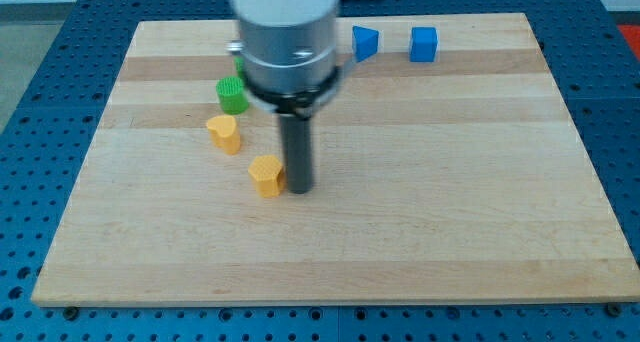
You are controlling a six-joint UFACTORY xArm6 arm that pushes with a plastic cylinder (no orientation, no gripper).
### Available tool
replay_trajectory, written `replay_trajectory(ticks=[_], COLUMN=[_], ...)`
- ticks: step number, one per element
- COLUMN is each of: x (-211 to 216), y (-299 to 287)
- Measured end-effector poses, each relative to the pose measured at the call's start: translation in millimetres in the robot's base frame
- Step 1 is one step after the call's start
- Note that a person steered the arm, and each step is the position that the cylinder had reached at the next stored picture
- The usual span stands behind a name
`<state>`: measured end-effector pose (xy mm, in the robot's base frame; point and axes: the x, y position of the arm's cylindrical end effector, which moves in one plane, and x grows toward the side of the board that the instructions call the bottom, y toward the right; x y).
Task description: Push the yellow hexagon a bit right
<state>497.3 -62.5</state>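
Yellow hexagon (266, 174) upright, no clear long axis | my tip (299, 189) touching its right | no fingers visible

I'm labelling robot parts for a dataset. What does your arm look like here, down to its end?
A wide, blurred pale-grey cylinder, then a metallic silver ring above a black collar. From that a straight dark grey rod drops to my tip. No cables or markings are visible.

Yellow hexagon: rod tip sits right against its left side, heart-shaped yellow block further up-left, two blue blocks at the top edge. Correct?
Not quite. In the camera view my tip sits against the yellow hexagon on its right side, not its left. The rest holds: the yellow heart-shaped block lies up-left of the hexagon, and the two blue blocks sit near the board's top edge.
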Motion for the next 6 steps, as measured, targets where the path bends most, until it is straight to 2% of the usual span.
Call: replay_trajectory(ticks=[1,2,3,4,5,6], x=[-12.3,9.5,40.4,-1.8,-40.8,-27.8], y=[-64.5,-80.0,-140.7,-199.4,-163.9,-112.0])
